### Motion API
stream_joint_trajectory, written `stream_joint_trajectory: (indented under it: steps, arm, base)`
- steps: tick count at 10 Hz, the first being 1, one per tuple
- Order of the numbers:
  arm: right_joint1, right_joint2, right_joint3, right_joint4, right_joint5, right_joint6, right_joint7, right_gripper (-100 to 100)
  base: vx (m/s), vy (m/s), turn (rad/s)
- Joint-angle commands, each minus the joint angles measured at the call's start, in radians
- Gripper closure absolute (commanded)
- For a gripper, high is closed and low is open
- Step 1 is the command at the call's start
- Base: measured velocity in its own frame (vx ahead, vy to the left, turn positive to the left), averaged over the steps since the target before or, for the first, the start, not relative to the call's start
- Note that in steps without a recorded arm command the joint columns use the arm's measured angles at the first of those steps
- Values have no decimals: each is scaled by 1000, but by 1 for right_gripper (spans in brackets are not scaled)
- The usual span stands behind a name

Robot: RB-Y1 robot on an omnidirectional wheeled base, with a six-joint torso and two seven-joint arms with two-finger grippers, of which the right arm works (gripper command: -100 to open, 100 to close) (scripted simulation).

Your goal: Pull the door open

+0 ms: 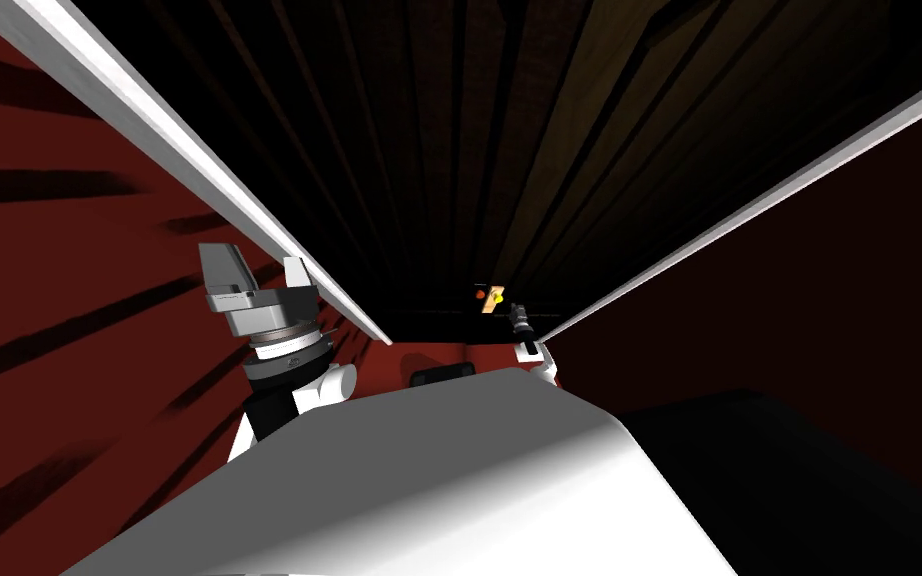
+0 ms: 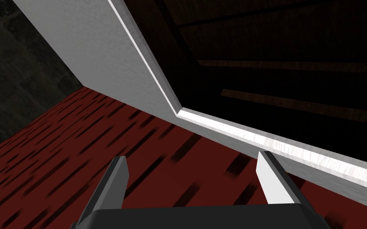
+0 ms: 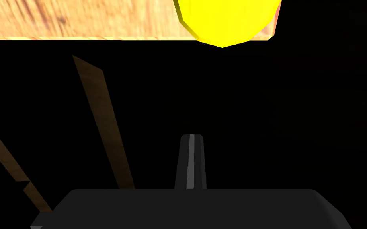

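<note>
Standing straight ahead, the dark brown plank door (image 1: 549, 150) is filling the gap between two white frame strips (image 1: 249, 213). A round yellow knob (image 3: 226, 20) is sitting at one end of a light wooden plate (image 3: 79, 20) on the door. The right gripper (image 3: 191, 139) is pointing at the door near the knob without touching it, its fingers pressing together and gripping nothing. The left gripper (image 2: 192, 158) is hovering at the left strip's edge, before a dark red streaked surface (image 2: 79, 131), its fingers wide apart and empty.

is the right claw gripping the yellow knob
No, the right claw is shut on nothing, with dark space between its tips and the yellow knob.
</note>
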Motion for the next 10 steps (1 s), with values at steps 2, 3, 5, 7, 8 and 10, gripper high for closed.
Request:
stream_joint_trajectory:
  steps: [2,3,5,7,8,10]
  arm:
    - [21,-4,9,-24,5,-4,-18,-100]
    - [27,-4,18,-36,8,-7,-26,-100]
    - [36,-2,45,-65,18,-15,-43,-100]
    - [28,-1,42,-56,18,-14,-39,-100]
    - [42,-10,15,-44,13,-7,-35,-100]
    - [52,-20,-19,-25,6,0,-27,-100]
  base:
    - [-197,26,3]
    - [-203,88,41]
    - [-221,108,83]
    - [-87,64,14]
    - [-42,-14,-144]
    - [-27,-63,-160]
